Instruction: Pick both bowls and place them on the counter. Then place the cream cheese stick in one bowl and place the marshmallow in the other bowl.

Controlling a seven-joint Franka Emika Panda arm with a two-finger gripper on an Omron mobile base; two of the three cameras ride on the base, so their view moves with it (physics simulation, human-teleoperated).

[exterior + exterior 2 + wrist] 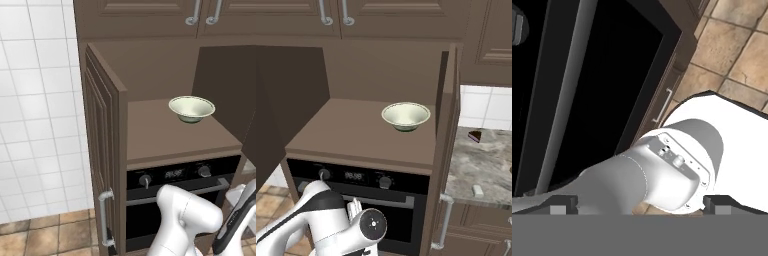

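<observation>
A pale cream bowl stands upright on the brown cabinet shelf above the oven, toward its right side. To the right, past the open door, lies the marbled counter; a tiny white marshmallow rests near its front edge. The cream cheese stick is out of view. My gripper hangs low in front of the oven and looks down along it at the floor. Its fingertips stand wide apart, open, with nothing held between them.
Both cabinet doors are swung open: one on the left and one between shelf and counter. A black oven with a bar handle sits below the shelf. A dark cake slice lies at the counter's back.
</observation>
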